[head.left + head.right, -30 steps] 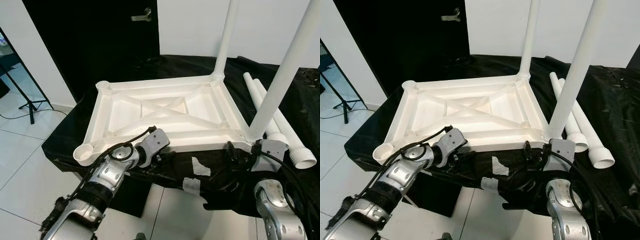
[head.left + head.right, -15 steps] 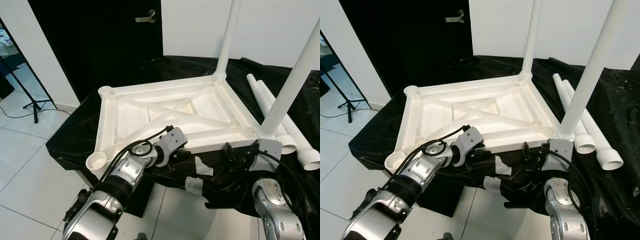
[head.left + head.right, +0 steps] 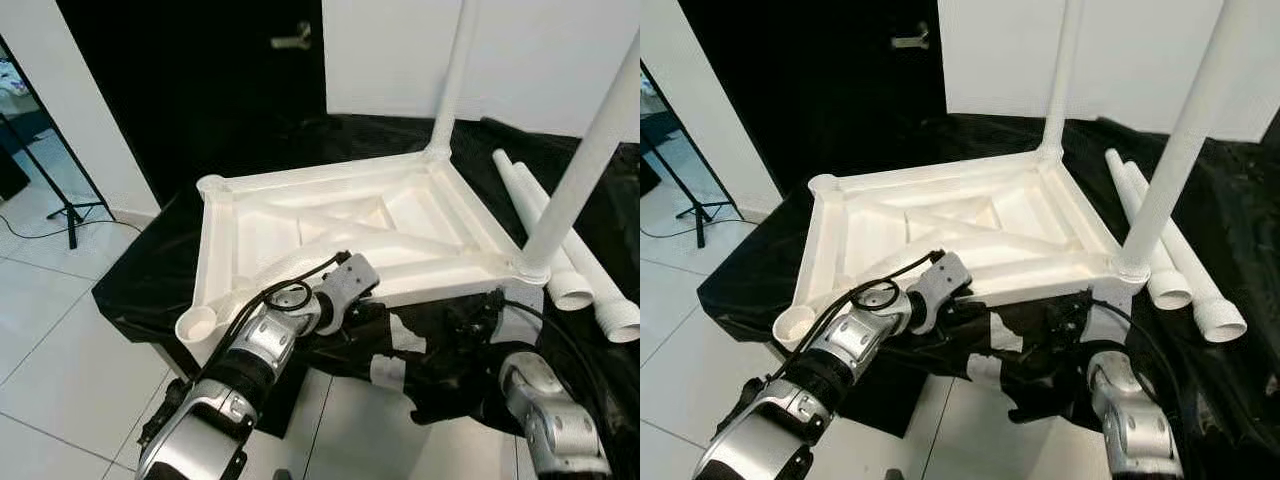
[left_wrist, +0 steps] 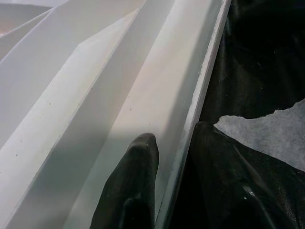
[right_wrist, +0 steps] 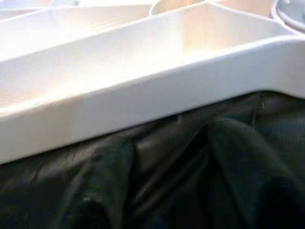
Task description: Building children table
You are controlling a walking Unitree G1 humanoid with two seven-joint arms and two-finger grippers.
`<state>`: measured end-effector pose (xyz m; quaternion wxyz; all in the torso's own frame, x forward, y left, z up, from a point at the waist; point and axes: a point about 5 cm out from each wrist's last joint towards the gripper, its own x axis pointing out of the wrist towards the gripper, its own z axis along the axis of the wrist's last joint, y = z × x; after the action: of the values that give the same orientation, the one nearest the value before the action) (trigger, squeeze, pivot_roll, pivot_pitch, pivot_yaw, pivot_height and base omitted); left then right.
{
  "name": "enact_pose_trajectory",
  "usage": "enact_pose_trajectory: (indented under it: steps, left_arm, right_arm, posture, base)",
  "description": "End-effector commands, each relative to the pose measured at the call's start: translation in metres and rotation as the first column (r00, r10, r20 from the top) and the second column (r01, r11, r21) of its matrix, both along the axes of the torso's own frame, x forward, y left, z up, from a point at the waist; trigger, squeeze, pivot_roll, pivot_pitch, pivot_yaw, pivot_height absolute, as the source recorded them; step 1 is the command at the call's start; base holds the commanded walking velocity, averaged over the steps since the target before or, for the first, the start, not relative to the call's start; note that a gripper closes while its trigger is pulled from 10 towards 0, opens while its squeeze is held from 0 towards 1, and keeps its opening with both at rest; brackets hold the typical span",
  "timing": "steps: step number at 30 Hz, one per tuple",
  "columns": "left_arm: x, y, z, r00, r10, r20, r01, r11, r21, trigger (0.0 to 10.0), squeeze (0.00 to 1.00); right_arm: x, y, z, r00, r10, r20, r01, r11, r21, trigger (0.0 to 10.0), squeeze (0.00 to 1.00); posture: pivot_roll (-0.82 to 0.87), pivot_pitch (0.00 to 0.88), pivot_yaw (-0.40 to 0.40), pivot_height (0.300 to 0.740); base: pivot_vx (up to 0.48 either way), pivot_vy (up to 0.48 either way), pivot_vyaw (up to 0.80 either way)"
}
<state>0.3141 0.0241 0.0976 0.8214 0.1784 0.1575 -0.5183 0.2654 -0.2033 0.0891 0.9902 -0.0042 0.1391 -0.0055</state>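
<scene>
- Lying upside down on the black cloth, the white tabletop is straddled at its near rim by the parted left gripper.
- Below that rim, the right gripper is seen spread, grasping nothing.

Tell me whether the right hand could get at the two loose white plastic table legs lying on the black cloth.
Probably yes. The loose white plastic table legs lie uncovered on the black cloth, on the right hand's side. That hand sits low at the upturned white tabletop's near corner, so it must lift around the standing leg.
</scene>
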Motion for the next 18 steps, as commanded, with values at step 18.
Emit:
enact_pose_trajectory:
  steps: [18]
  left_arm:
    - [-0.008,-0.001,-0.023,0.983,0.18,-0.024,-0.179,0.983,0.029,10.0,0.0]
  right_arm:
    - [0.053,0.006,0.009,0.989,0.149,0.013,-0.149,0.988,-0.043,0.0,0.0]
  posture:
    - [0.17,0.0,0.013,0.74]
  base:
    - [0.0,0.0,0.0]
